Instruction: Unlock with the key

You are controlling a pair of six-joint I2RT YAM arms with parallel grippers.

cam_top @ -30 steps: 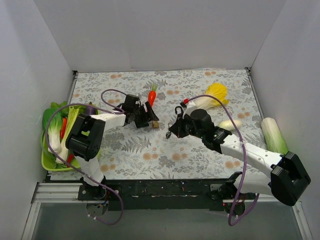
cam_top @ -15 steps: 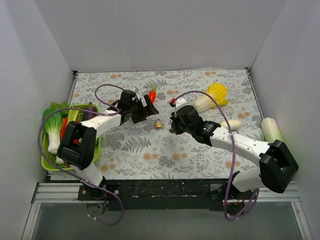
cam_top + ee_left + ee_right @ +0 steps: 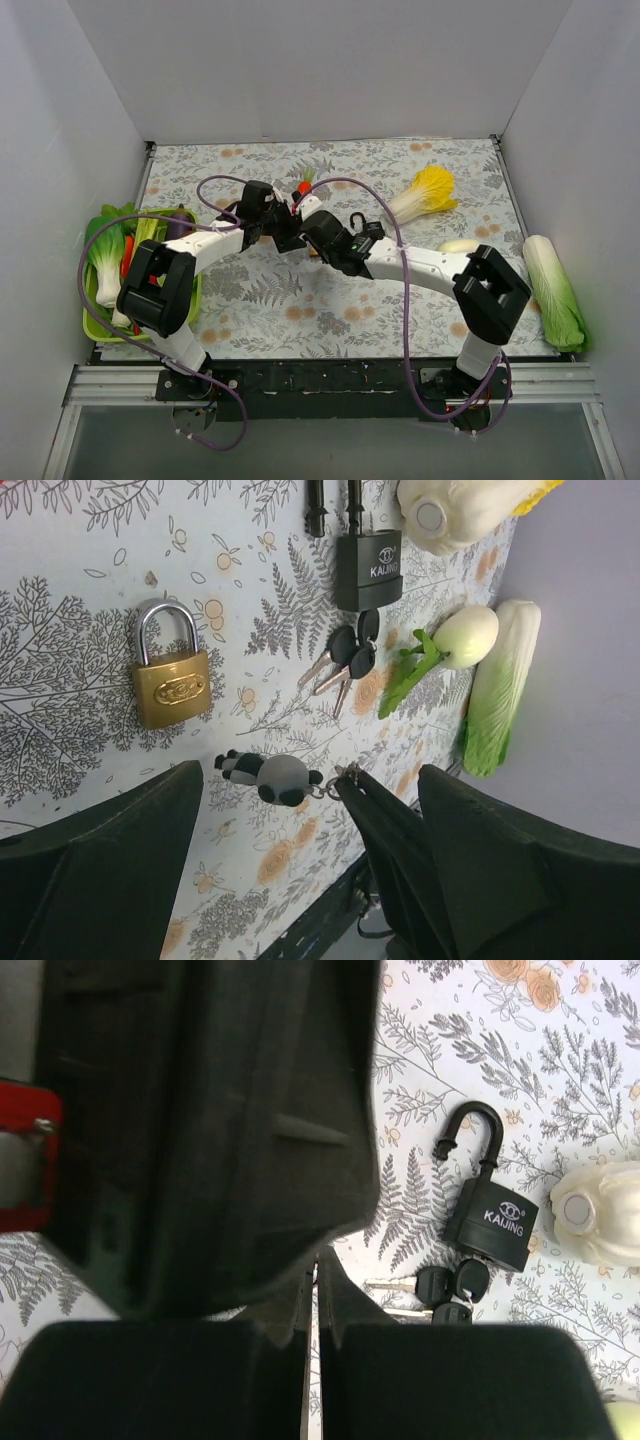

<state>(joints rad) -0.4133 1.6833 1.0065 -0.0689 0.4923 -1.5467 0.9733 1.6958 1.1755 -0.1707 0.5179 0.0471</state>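
Note:
A brass padlock [image 3: 170,677] lies shut on the flowered cloth. A black padlock [image 3: 367,568] with an open shackle and a bunch of keys [image 3: 345,660] lies farther off; it also shows in the top view [image 3: 358,221] and the right wrist view [image 3: 491,1216]. My left gripper [image 3: 310,775] is open and hovers above the cloth [image 3: 283,228]. My right gripper [image 3: 312,1260] is shut, its fingers [image 3: 395,830] reaching between the left fingers [image 3: 305,222]. A panda keychain [image 3: 268,775] hangs from a ring at its tip. The key's blade is hidden.
A green tray [image 3: 95,322] of vegetables sits at the left edge. A carrot [image 3: 303,187], a yellow-leafed cabbage [image 3: 430,190], a white radish [image 3: 460,245] and a napa cabbage [image 3: 552,290] lie on the cloth. The left gripper's body fills the upper left of the right wrist view.
My right arm has swung left across the table to my left gripper. My left gripper has let go of the brass padlock, which now lies on the cloth.

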